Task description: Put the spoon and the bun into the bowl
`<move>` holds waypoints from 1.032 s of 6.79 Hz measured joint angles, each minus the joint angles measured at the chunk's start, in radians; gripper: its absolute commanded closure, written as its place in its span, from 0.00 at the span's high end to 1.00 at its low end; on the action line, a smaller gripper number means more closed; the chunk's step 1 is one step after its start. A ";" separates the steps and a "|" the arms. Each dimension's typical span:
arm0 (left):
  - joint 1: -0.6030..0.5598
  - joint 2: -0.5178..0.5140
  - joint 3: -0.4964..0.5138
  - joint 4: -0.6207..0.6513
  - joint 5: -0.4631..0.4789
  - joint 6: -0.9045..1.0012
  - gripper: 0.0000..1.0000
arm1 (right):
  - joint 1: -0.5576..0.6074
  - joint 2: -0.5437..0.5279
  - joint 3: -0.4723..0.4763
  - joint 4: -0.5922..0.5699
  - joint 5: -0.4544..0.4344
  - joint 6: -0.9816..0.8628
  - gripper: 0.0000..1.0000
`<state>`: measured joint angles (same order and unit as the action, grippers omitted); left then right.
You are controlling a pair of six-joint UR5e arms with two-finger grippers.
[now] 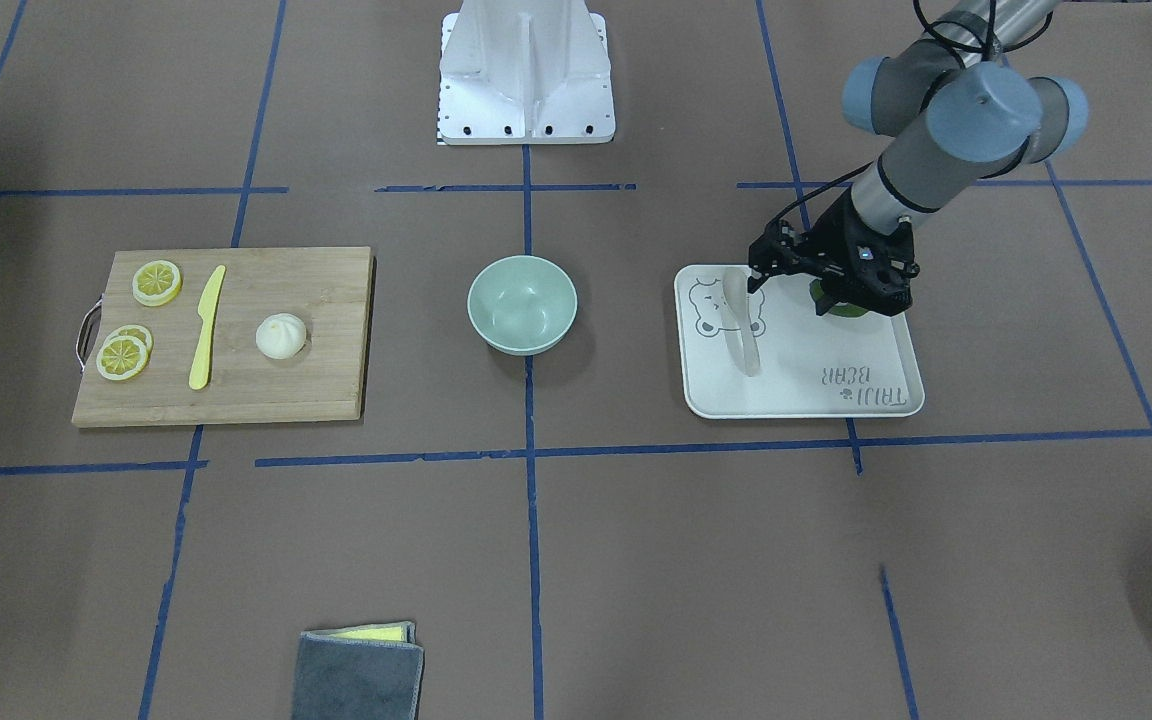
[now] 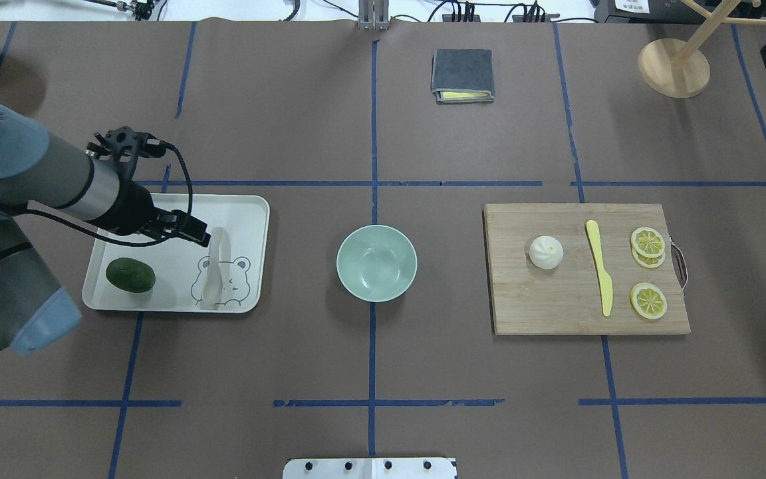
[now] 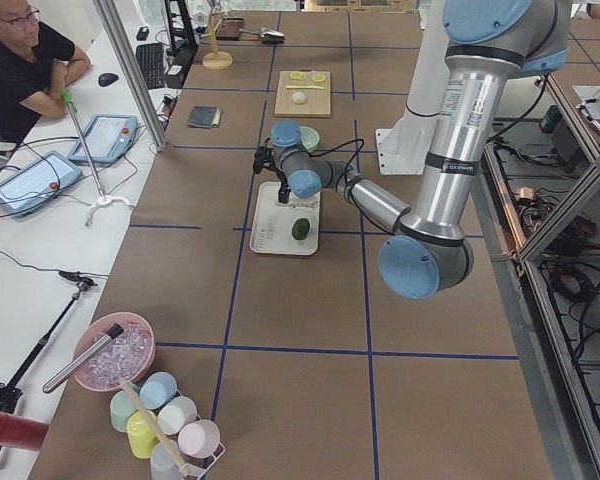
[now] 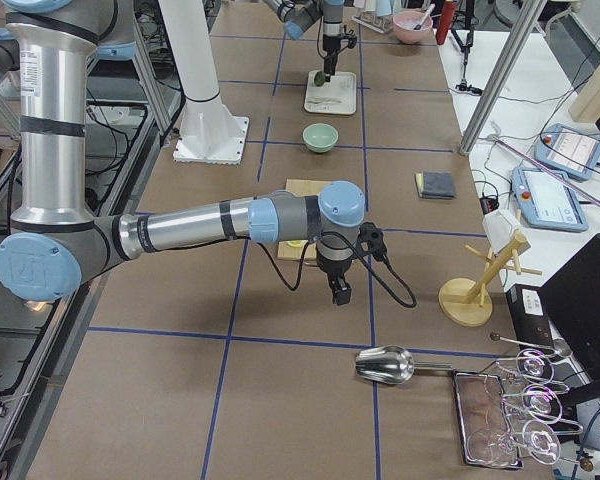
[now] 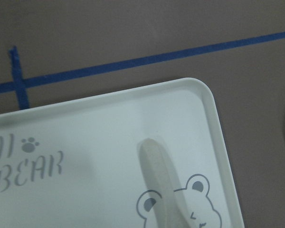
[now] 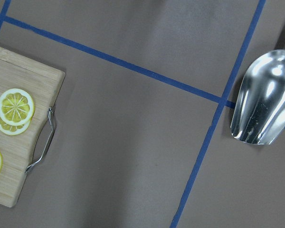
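The translucent whitish spoon (image 1: 742, 330) lies on the white bear tray (image 1: 816, 400), scoop toward the tray's front edge; it also shows in the overhead view (image 2: 213, 273) and the left wrist view (image 5: 161, 190). My left gripper (image 1: 758, 280) hovers over the spoon's handle end, tilted, and its jaws look open and empty (image 2: 198, 234). The white pleated bun (image 2: 546, 253) sits on the wooden cutting board (image 2: 542, 306). The mint-green bowl (image 2: 376, 263) stands empty in the middle. My right gripper (image 4: 338, 292) hangs above the table past the board; I cannot tell its state.
A dark green avocado (image 2: 130, 275) lies on the tray beside my left arm. A yellow knife (image 2: 599, 266) and lemon slices (image 2: 647, 243) share the board. A folded grey cloth (image 2: 463, 73), a wooden stand (image 2: 674, 66) and a metal scoop (image 6: 263, 99) lie further out.
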<state>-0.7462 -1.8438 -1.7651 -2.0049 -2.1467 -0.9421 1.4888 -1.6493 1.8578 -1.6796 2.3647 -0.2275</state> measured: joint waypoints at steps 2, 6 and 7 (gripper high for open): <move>0.019 -0.045 0.053 0.070 0.083 -0.023 0.97 | 0.000 -0.001 -0.005 -0.002 0.025 0.002 1.00; 0.077 -0.088 0.112 0.087 0.132 -0.082 0.87 | -0.001 -0.005 -0.007 -0.002 0.036 0.003 1.00; 0.095 -0.100 0.119 0.101 0.144 -0.100 0.60 | -0.001 -0.007 -0.008 -0.002 0.036 0.003 1.00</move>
<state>-0.6512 -1.9438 -1.6463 -1.9035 -2.0031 -1.0423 1.4880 -1.6559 1.8495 -1.6813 2.4008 -0.2241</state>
